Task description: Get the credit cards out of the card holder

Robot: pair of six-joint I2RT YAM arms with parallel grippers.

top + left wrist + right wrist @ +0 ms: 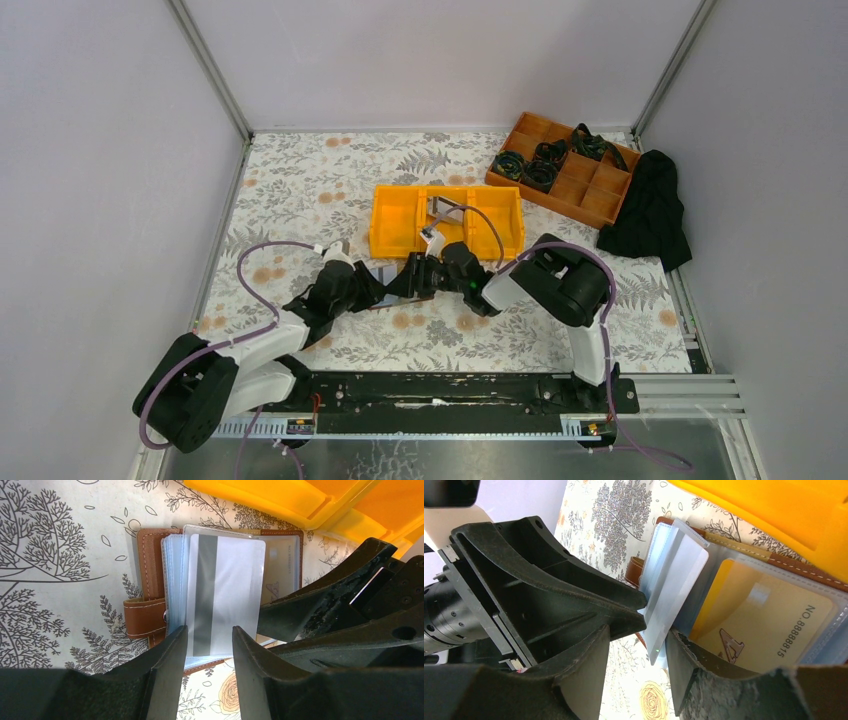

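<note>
Currently: silvery dark-striped plastic card (235,595) in brown leather card holder (149,570), long axis toward me. My right fingers (584,680) straddle its end, half-open, unclamped; left fingers (160,675) likewise.

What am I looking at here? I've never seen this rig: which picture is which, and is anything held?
Two robot arms are bolted at the near edge of the table. The wide picture looks down from above and behind them. The other two come from a camera on each wrist, so the black prongs at the bottom are that arm's own hand: the left hand, the right hand. On the table lie an open brown card holder, a yellow bin, a wooden tray and a black cloth. A silvery striped card stands partly out of the holder, between both hands. Their fingers stand apart; neither clearly grips it. A gold card sits in its sleeve.
</note>
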